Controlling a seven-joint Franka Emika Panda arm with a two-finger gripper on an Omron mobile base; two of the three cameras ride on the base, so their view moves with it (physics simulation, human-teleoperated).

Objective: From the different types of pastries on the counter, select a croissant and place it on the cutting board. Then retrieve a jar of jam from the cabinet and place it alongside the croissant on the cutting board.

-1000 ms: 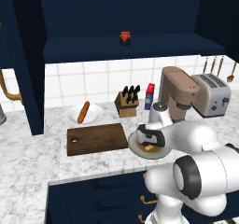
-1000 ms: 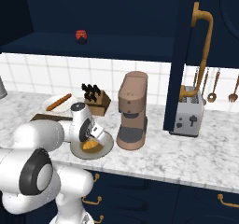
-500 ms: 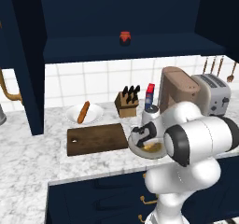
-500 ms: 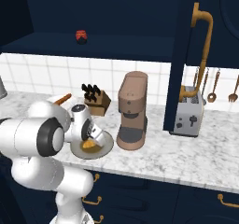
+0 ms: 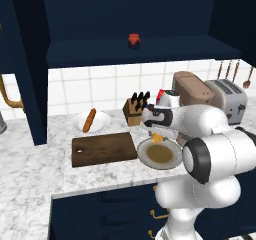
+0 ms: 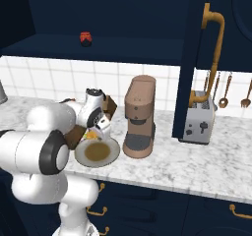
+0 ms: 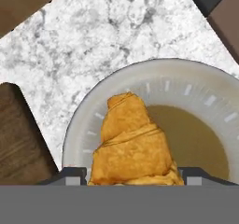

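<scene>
End effector [image 7: 134,177]: clenched on the croissant [image 7: 132,143], the two dark finger tips flanking the pastry's base in the hand view; seen from the left base view [image 5: 156,132] held just above the near plate's far rim; croissant [image 5: 157,138] golden, raised off the plate, not touching it as far as could be told.
Plate [image 5: 148,160]: round, pale rim with brown centre, on the surface just right of the cutting board; also in the right base view [image 6: 114,150].
Cutting board [image 5: 103,148]: dark brown, flat, bare, between the two plates.
Second plate [image 5: 77,122]: white, behind the board, carrying the long orange-brown pastry [image 5: 89,120].
Knife block [image 5: 133,109]: behind the arm, against the tiled wall.
Coffee machine [image 6: 139,116]: brown, just right of the near plate.
Toaster [image 5: 229,99]: silver, far right.
Jar of jam [image 5: 133,40]: on the cabinet [image 5: 100,51] shelf, above the surface [image 5: 30,169].
</scene>
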